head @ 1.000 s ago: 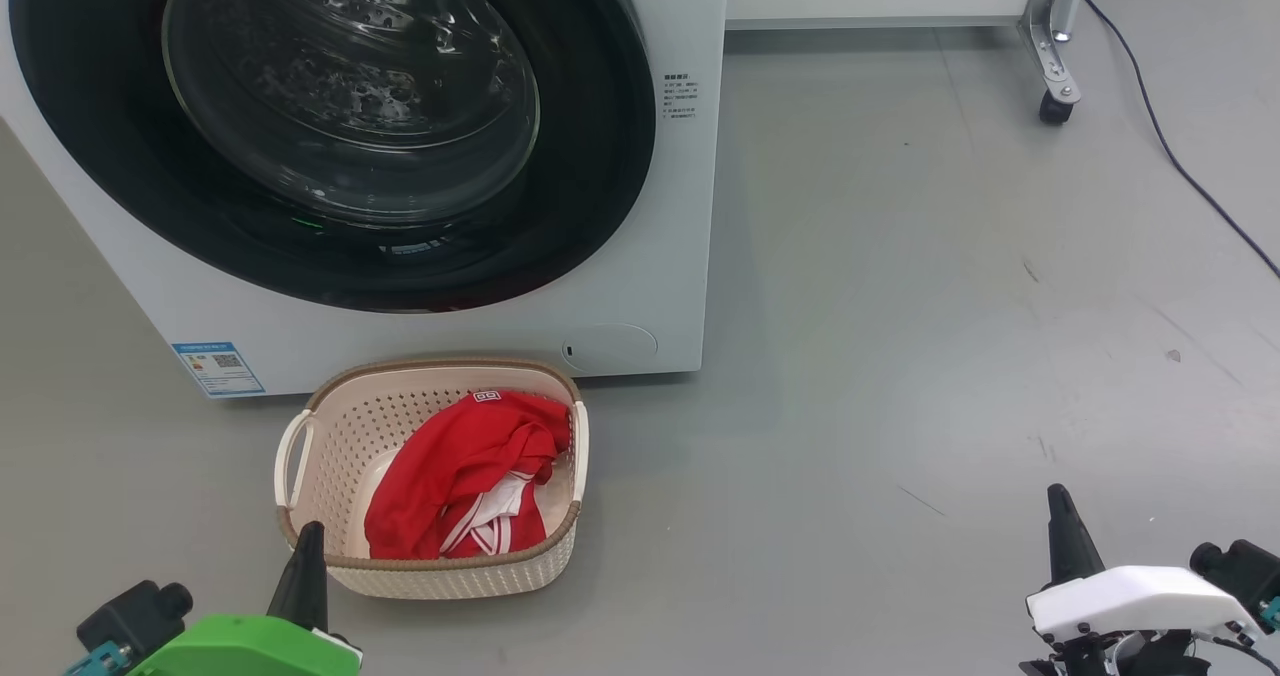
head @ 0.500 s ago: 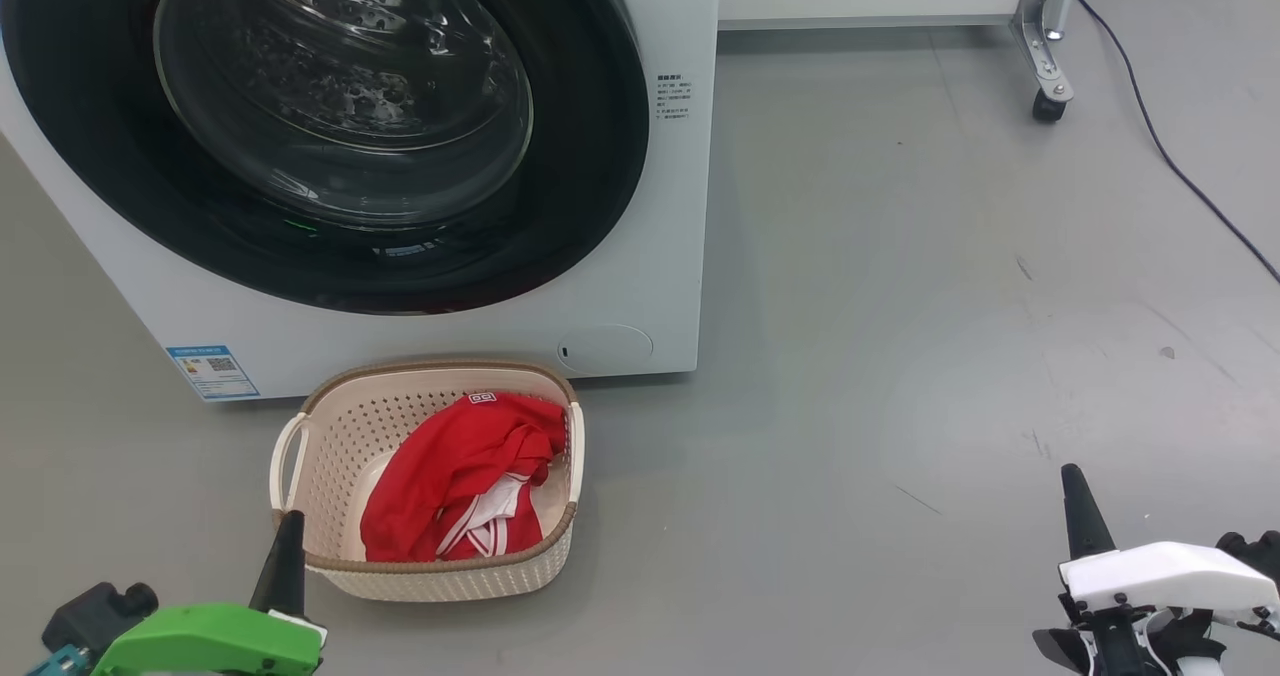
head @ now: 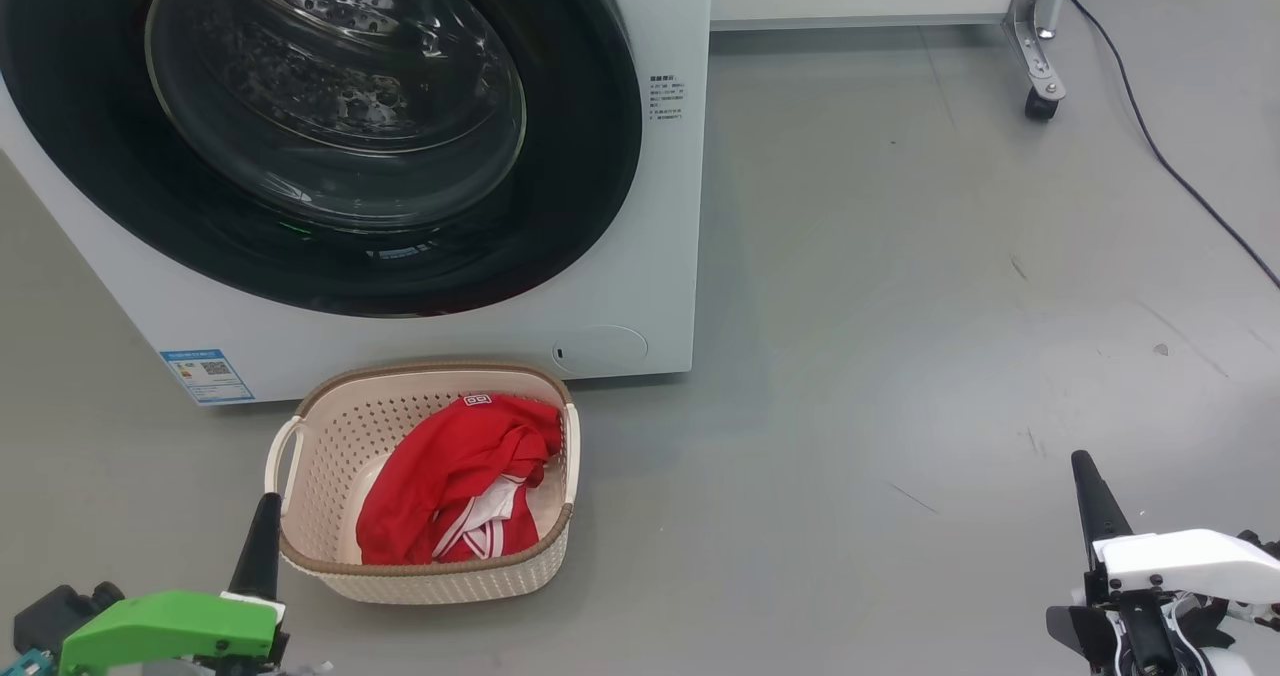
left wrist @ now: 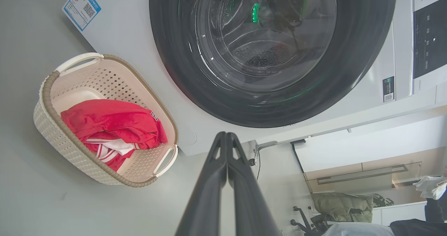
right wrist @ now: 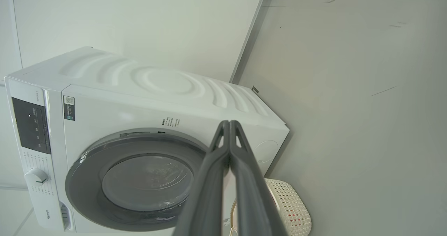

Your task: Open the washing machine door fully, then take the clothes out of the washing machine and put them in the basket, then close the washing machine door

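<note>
Castor leg, black cable, grey floor.

The washing machine is white, its door rimmed glossy black, its label blue. The basket is cream, dotted with holes, brown-rimmed; the clothes are red with white stripes. My left pincer wears green, my right pincer white; the floor is grey.
</note>
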Motion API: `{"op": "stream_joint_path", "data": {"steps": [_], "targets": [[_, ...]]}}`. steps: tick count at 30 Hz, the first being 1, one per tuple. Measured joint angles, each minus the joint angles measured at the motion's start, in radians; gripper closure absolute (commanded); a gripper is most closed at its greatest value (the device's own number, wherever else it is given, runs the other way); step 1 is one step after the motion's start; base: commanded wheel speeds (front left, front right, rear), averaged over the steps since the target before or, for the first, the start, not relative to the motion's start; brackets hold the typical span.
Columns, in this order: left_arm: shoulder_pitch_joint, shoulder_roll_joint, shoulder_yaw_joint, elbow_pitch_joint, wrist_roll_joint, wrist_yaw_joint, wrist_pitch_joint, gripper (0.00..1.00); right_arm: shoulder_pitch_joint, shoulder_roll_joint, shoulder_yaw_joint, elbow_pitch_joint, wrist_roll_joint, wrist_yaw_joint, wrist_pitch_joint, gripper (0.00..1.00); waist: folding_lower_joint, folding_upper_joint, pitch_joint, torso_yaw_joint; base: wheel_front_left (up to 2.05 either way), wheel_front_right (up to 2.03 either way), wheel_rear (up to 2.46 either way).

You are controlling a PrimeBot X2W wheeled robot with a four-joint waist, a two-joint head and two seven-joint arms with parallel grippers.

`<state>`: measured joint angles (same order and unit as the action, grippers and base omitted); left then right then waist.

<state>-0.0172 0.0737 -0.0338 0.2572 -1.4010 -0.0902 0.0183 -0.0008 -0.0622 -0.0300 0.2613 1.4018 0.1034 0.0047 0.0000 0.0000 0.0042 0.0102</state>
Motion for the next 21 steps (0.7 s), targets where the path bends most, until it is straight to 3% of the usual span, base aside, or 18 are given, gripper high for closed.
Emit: {"op": "stream_joint_path", "data": {"steps": [21], "targets": [[-0.034,-0.004,0.066,0.015,-0.236,-0.030,0.052,1.00,-0.051,-0.009,-0.044,0.010,0.248,0.011,0.056,1.00,0.0000,0.0000,-0.001,-0.010,0.00,0.00,0.00]]}}
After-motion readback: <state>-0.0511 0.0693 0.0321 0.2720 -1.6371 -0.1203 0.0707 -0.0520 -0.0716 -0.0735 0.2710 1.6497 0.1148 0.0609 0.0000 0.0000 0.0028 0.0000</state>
